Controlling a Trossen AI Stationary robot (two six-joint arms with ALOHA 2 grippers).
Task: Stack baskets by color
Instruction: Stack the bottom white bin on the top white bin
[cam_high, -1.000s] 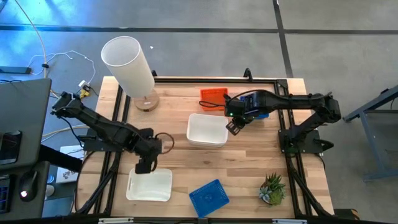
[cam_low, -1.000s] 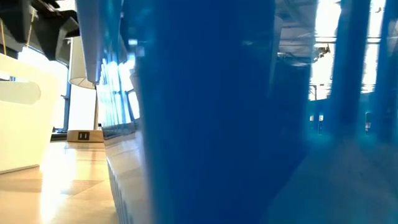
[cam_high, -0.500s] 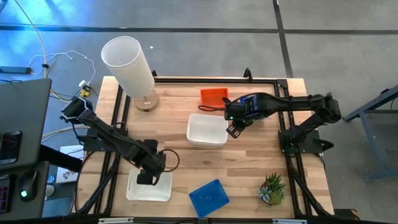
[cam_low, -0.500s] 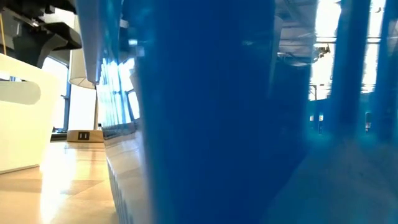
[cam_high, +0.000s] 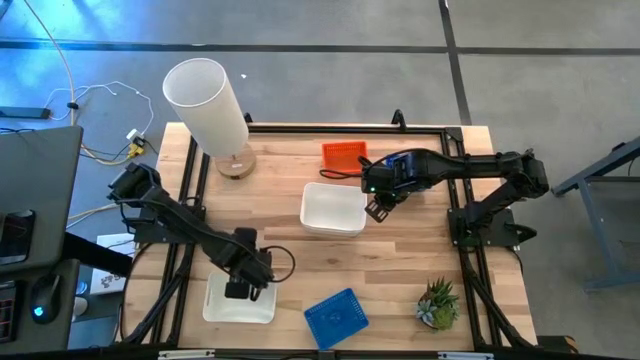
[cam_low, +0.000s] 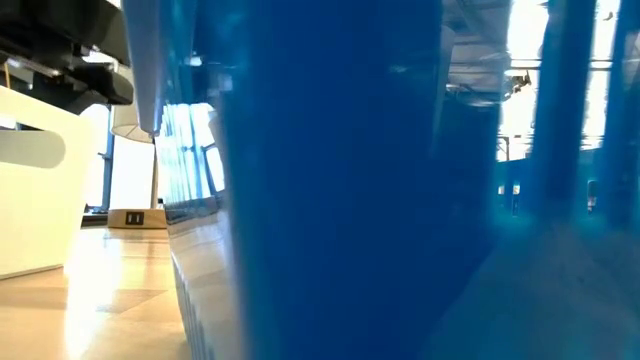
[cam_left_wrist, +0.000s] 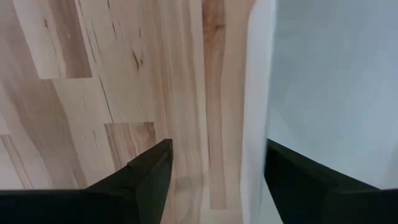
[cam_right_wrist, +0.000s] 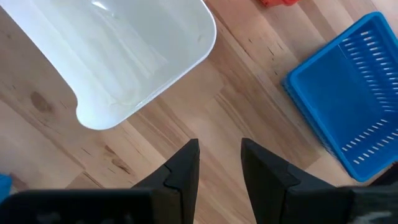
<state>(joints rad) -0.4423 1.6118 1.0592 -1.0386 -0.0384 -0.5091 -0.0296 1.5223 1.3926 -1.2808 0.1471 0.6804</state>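
A white basket (cam_high: 215, 303) lies at the near left, seen up close in the left wrist view (cam_left_wrist: 323, 81). My left gripper (cam_high: 238, 290) points down over its far wall, open (cam_left_wrist: 217, 147). One finger is over the bare wood and the other over the basket's inside, and neither touches the rim (cam_left_wrist: 254, 124). A second white basket (cam_high: 333, 209) sits mid-table. My right gripper (cam_high: 378, 205) hangs open beside it (cam_right_wrist: 219, 152), holding nothing. An orange basket (cam_high: 343, 155) lies at the back. One blue basket (cam_high: 335, 317) sits near the front edge, and another (cam_right_wrist: 351, 93) lies under my right arm.
A tall white cylinder on a wooden base (cam_high: 208, 105) stands at the back left, and a small potted plant (cam_high: 437, 303) at the near right. In the low view the blue basket's wall (cam_low: 380, 180) fills most of the picture. Bare wood lies between the two white baskets.
My left gripper has moved toward the table's near edge and come down, from the bare wood behind the near-left white basket to its far wall. Its fingers stay open. My right arm has kept still, and no basket has moved.
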